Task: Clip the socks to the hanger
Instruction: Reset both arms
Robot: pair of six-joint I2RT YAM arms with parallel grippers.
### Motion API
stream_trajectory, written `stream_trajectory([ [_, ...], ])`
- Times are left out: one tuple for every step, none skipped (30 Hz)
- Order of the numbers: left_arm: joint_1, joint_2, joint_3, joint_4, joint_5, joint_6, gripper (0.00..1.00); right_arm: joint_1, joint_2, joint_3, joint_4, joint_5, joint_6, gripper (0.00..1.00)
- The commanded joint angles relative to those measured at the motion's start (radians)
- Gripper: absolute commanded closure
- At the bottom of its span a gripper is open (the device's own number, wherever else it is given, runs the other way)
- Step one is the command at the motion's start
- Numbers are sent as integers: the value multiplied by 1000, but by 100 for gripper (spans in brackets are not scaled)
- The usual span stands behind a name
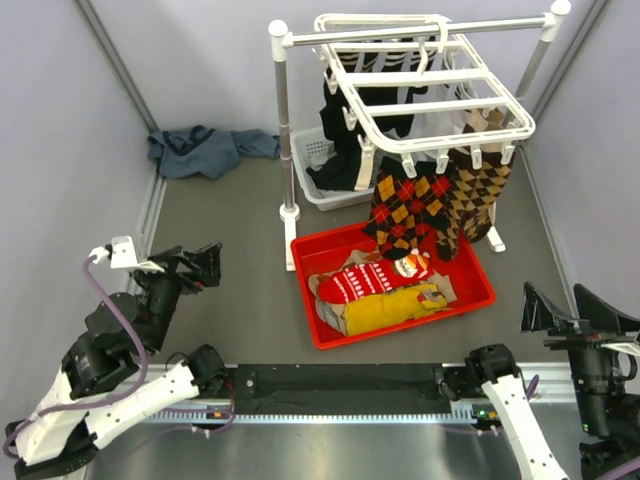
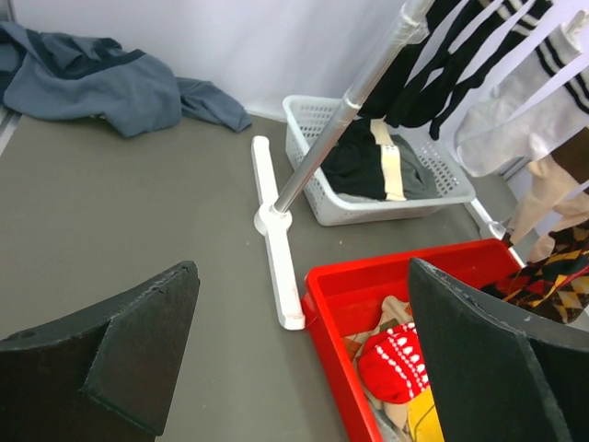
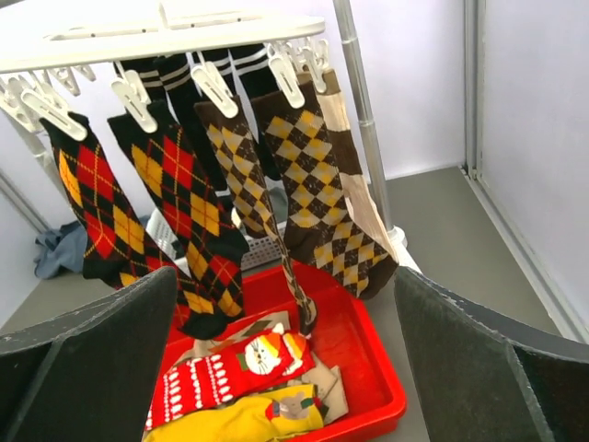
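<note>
Already clipped, four argyle socks hang from the white drying hanger [image 3: 184,37]: two black-and-red ones [image 3: 175,184] and, beside them, two brown-and-tan ones [image 3: 308,175], their toes dangling at or into the red bin [image 1: 303,285]. Your left gripper [image 1: 195,262] and right gripper [image 1: 565,305] both sit near the table's front edge, well apart from the hanger, jaws spread wide and holding nothing.

The danger lies in the bin. One brown sock trails down close to a red patterned sock [image 1: 360,283] and a yellow sock [image 1: 390,310], so a reach in there could catch it and drag it off its clip. The hanger hangs by its hook from the rack's metal rod [image 1: 420,32]; any tug would likely set the frame swinging and spoil your aim at a clip. Watch too for a wrong pick: neither the red nor the yellow sock is argyle, and the tan fabric [image 3: 324,379] beneath them is too buried to tell what it is.
</note>
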Motion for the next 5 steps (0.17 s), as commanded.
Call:
stream_trajectory([
  [1,-27,4,-23,-39,-20,1,-2,-60,18,-15,9,-10,1],
  [1,-32,6,-21,-50,-18,1,-4,-60,34,-33,9,-15,1],
  [1,-35,15,-21,-51,-17,1,-2,-53,44,-43,8,-30,1],
  [2,-36,21,-29,-54,-20,1,-4,-51,53,-52,9,-38,1],
  [1,-38,27,-35,-57,-21,1,-2,-50,67,-67,14,-41,1],
])
